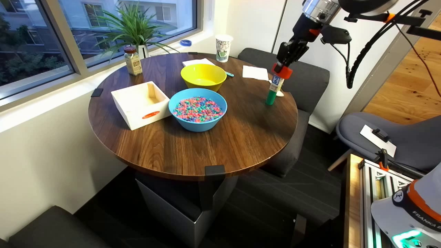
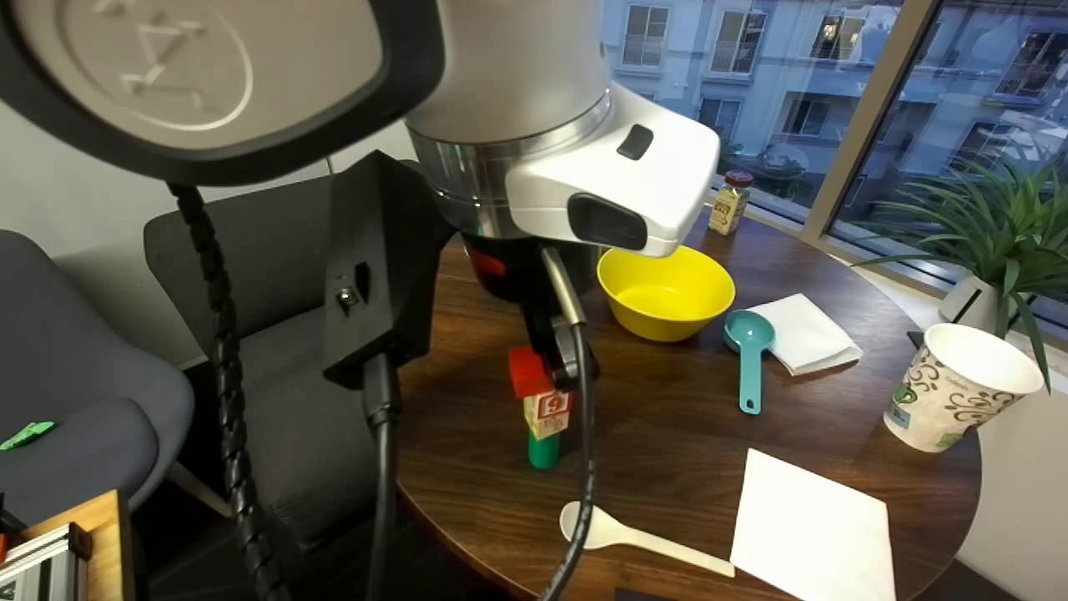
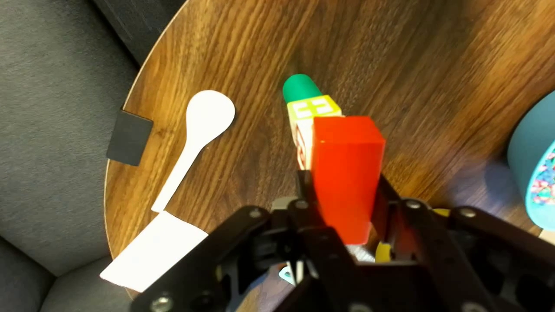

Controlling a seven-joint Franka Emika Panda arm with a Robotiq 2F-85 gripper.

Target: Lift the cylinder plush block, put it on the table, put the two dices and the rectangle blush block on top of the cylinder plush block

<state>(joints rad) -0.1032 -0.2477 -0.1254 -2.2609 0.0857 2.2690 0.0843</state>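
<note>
Because the red block looks light and soft, hold it gently by opposite sides; the jaws of the gripper pinch it above the dice, stacked on the green cylinder. Contact with the upper die cannot be confirmed.

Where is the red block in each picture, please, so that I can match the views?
In an exterior view: red block, upper right.
In an exterior view: red block, just below centre.
In the wrist view: red block, right of and below centre.
Shared landmark: the green block, below the red block in both exterior views, above it in the wrist picture.
</note>
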